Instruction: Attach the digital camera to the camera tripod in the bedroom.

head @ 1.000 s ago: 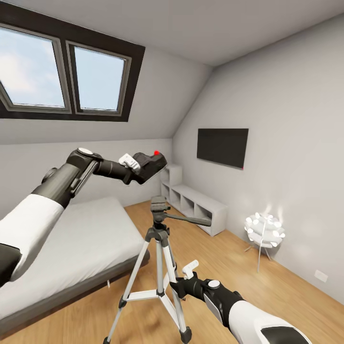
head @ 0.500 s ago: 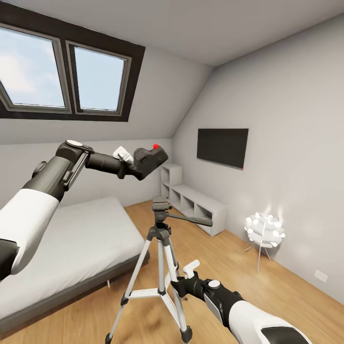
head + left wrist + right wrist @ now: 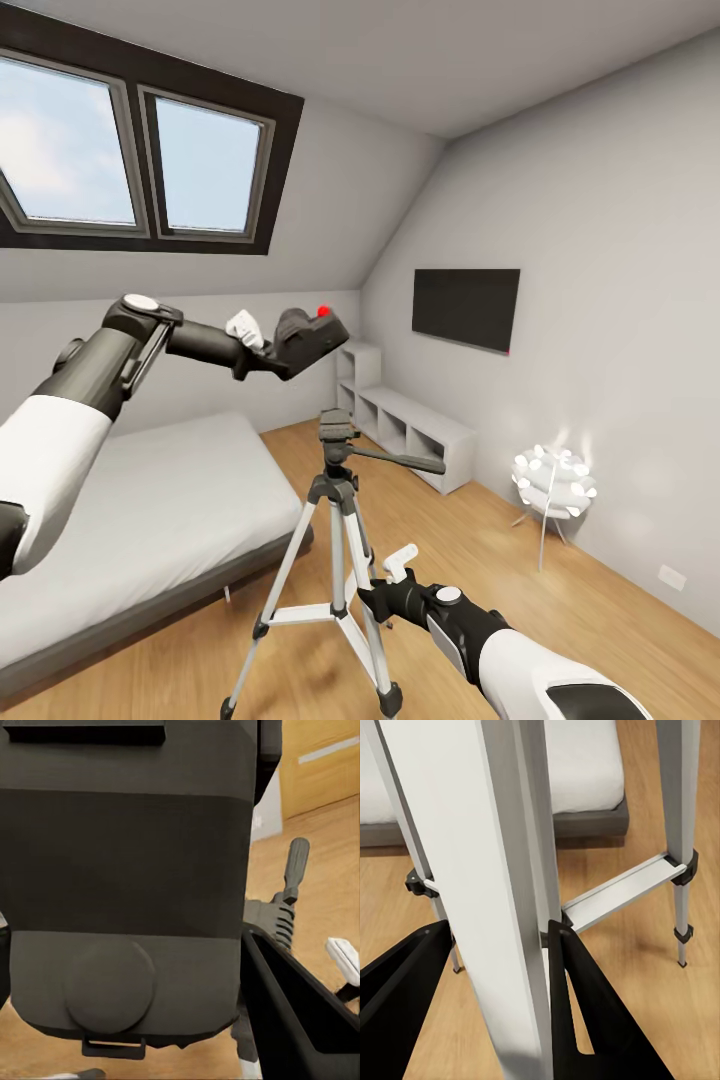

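Camera (image 3: 305,340), one in number and black with a red dot on top, is held aloft by the left gripper (image 3: 262,345), whose fingers are closed on its body; it is placed above the tripod head, slightly toward 11 o'clock, and well apart from it. In the left wrist view the camera's upper side is seen close up, with the tripod handle (image 3: 294,870) beyond it. One tripod (image 3: 335,520) is stood upright on the wood floor (image 3: 480,560), three silver legs being counted. The near leg (image 3: 502,907) is clasped by the right gripper (image 3: 385,590), a black finger (image 3: 405,975) being set on each side. Behind, one bed (image 3: 150,520), one wall screen (image 3: 466,307), two skylights (image 3: 120,160) and one lamp (image 3: 553,482) are seen.
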`<state>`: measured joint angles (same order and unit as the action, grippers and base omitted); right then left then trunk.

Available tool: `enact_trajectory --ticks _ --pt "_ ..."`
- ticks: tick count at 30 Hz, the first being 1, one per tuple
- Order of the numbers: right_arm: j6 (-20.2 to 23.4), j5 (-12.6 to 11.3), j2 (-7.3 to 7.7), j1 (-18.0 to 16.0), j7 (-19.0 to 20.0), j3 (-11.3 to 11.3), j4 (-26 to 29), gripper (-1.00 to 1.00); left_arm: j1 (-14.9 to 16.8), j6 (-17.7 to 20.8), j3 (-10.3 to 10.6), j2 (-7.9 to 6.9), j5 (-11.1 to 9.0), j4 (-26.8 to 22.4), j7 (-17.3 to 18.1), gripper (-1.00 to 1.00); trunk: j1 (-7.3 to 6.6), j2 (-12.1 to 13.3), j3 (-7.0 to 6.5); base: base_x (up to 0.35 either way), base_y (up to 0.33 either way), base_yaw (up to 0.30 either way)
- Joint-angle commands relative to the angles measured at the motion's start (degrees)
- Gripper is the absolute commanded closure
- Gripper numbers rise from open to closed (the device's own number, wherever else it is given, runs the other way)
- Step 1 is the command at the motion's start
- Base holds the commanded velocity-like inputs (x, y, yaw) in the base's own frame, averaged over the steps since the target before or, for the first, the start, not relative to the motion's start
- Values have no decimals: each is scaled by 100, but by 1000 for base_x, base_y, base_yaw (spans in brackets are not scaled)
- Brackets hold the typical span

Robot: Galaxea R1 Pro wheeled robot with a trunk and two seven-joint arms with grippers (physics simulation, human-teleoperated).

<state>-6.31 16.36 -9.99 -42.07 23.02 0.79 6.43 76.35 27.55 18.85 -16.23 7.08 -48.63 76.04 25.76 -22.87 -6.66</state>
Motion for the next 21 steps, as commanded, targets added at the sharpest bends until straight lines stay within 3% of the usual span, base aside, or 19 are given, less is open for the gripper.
enact_trajectory --ticks 1,6,16,19,20,21 --pt "-4 -1 -1 -3 -79 -133 8 100 2 -71 14 -13 121 -21 13 100 2 -5 2 0 0 0" --pt "-7 -1 -1 -3 -78 -135 8 100 -5 -202 39 52 746 -124 -208 100 2 -5 2 0 0 0" --pt "-10 -1 -1 -3 -71 -140 8 100 -6 305 94 209 1085 -30 -283 100 2 -5 2 0 0 0" --pt "-10 -1 -1 -3 -70 -139 8 100 -6 344 104 219 1627 69 -48 100 2 -5 2 0 0 0" --pt "-10 -1 -1 -3 -70 -140 8 100 -6 269 103 231 2075 160 301 100 2 -5 2 0 0 0" --pt "-10 -1 -1 -3 -70 -138 8 100 -4 232 102 233 2171 174 373 100 2 -5 2 0 0 0"
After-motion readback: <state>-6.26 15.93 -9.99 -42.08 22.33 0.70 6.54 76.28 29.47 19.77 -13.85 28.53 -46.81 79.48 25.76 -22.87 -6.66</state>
